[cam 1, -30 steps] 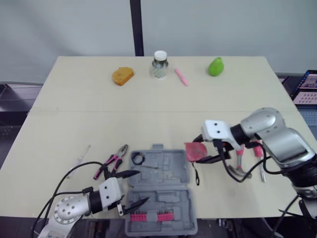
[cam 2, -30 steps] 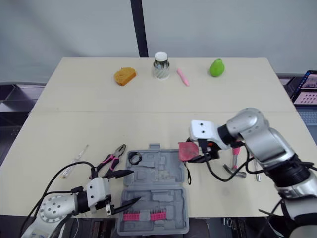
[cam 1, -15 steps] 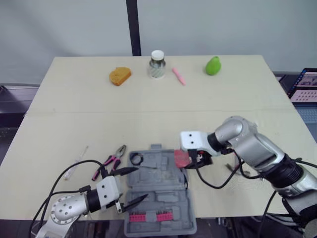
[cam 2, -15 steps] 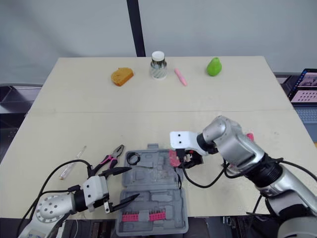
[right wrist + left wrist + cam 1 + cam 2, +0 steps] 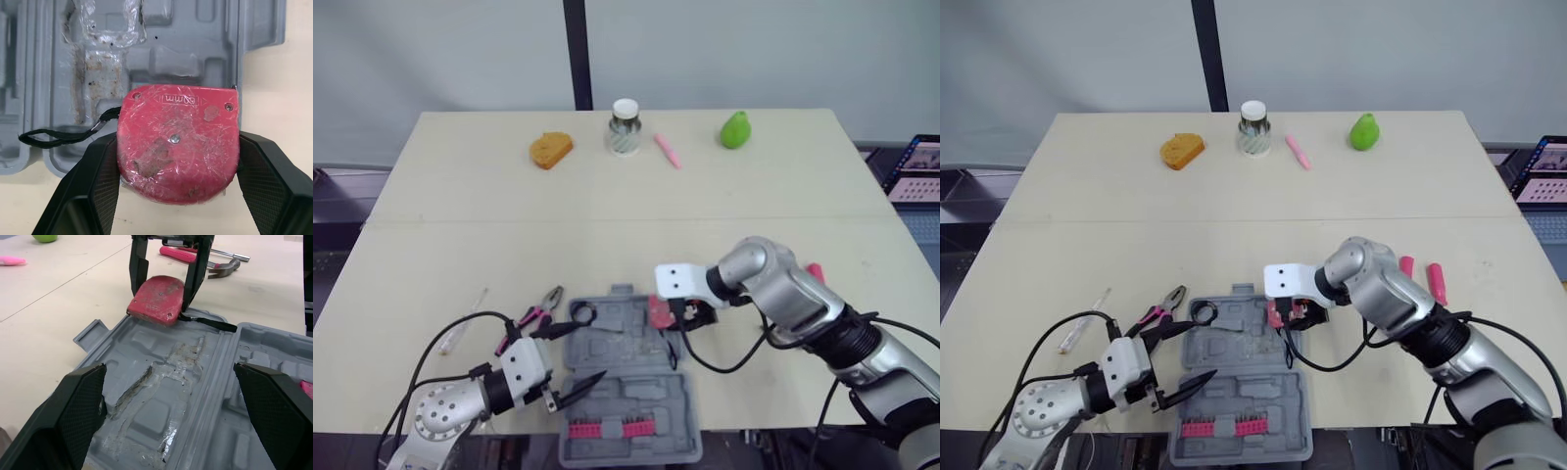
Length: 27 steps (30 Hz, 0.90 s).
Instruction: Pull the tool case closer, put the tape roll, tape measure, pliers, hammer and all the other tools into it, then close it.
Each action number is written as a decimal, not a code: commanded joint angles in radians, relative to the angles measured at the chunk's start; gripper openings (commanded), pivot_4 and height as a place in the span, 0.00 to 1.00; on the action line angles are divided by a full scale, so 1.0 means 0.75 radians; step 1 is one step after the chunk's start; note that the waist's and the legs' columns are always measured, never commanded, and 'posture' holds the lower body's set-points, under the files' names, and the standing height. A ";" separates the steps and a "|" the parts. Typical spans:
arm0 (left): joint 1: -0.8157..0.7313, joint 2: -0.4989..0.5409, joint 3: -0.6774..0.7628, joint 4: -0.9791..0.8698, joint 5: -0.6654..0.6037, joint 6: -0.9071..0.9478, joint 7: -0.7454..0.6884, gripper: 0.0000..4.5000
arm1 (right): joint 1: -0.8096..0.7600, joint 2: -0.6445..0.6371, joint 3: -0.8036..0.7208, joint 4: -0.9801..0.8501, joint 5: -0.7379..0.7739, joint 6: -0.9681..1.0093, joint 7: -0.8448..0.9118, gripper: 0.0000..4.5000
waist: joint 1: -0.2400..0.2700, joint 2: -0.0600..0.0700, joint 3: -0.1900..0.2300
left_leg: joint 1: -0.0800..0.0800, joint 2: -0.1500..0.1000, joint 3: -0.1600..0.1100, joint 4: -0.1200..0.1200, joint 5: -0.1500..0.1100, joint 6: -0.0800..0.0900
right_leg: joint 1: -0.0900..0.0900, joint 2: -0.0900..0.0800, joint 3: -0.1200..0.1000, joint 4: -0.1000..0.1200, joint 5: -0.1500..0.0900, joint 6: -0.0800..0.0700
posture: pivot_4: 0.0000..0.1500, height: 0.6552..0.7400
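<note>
Over the last second the right gripper [image 5: 1291, 315] has swung in from the hammer's side of the table and brought the tape measure [image 5: 178, 142] to the case [image 5: 161, 396], its two fingers clamped on the red body from either side. The tape measure now hangs at the right rim of the case's far half, part over the grey moulding and part over bare table [image 5: 509, 225], with its black strap [image 5: 210, 324] trailing across the tray; whether it touches the rim I cannot tell. The carry looks as good as done, and what seems left of this step is a short push further in over a recess before letting go, since a release here could tip it off the rim onto the table. The left gripper [image 5: 579, 351] has stayed at the case's left edge, fingers wide apart with nothing between them, close to the pliers [image 5: 533, 318], which lie on the table just beside the case. With the arm now over it, the hammer [image 5: 222, 268] lies mostly hidden to the right, apart from the case. The tape roll [image 5: 583, 314] sits at the far left corner of the tray. The case lies open at the table's near edge, so most of the packing, and the closing, remain to be done
</note>
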 commanded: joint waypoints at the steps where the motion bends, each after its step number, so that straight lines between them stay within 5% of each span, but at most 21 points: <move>1: 0.016 -0.007 0.012 -0.062 -0.025 -0.001 0.007 1.00 | -0.022 0.018 -0.001 0.011 -0.021 -0.045 -0.001 0.64 | -0.002 0.000 0.000 | 0.000 0.000 0.000 0.000 0.000 0.000 | 0.000 0.000 0.000 0.000 0.000 0.000 | 1.00 1.00; 27: 0.020 -0.011 0.003 -0.072 -0.009 0.002 0.008 1.00 | -0.034 0.131 -0.007 0.095 -0.092 -0.135 0.015 0.64 | -0.020 0.000 0.000 | 0.000 0.000 0.001 -0.001 0.000 0.000 | -0.002 0.000 0.001 0.002 0.000 0.000 | 1.00 1.00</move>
